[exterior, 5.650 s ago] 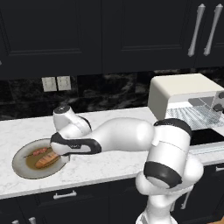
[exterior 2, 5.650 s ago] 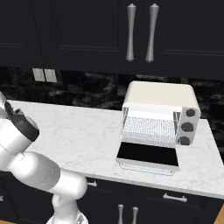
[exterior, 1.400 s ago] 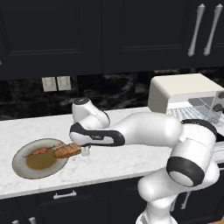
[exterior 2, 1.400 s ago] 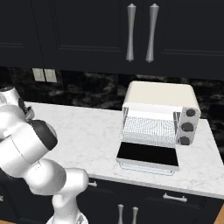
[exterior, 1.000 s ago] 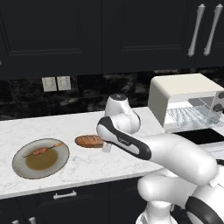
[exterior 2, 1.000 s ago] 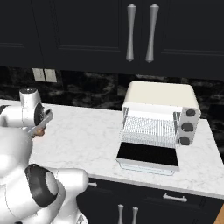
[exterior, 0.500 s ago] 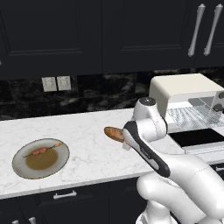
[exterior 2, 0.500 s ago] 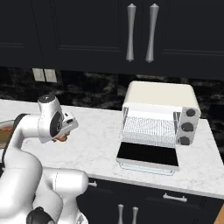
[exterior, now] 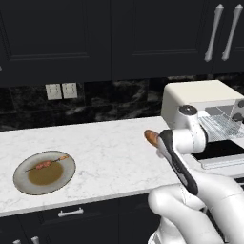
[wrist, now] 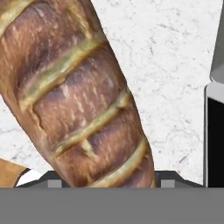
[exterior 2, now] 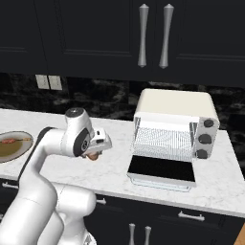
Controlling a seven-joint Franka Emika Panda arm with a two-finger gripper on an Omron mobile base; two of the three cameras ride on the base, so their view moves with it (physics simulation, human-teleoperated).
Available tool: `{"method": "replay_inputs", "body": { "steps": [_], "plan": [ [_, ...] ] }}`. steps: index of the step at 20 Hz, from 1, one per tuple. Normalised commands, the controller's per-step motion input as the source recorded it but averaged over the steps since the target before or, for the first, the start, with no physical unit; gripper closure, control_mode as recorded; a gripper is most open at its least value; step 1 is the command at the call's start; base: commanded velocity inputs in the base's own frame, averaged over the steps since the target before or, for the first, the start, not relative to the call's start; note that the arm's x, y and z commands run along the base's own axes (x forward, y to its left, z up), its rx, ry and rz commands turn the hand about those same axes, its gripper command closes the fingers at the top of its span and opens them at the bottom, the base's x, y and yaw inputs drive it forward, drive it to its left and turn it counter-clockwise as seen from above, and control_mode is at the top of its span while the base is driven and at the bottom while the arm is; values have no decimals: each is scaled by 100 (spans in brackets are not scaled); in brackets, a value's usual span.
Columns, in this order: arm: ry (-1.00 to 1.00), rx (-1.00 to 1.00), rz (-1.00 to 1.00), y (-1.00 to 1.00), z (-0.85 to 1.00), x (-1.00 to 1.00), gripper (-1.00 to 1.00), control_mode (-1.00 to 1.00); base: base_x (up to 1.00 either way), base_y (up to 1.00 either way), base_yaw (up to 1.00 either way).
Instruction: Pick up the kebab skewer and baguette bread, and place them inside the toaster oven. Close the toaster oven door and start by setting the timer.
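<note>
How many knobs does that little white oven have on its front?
3. The toaster oven has three dark knobs stacked in a column on its right side: top, middle, bottom. In the left base view the arm may hide some.

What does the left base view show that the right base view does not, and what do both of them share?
Left base view alone: the whole round grey plate with its brown centre, and one end of the golden-brown baguette bread sticking out past the white arm.

Right base view alone: the full front of the cream-white toaster oven, with all three dark knobs.

Both: the toaster oven's wire rack and open door, the thin kebab skewer lying on the plate, the white marble counter, and the black cabinets above.
</note>
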Motion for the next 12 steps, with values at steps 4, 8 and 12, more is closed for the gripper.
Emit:
{"method": "replay_inputs", "body": {
  "steps": [4, 8, 12],
  "plan": [
    [5, 7, -25, -100, 28, 0, 100, -100, 0, 0, 0],
    [8, 12, -24, -100, 31, -3, 100, -100, 0, 0, 0],
    [0, 2, -21, -92, 8, 1, 100, -100, 0, 0, 0]
  ]
}}
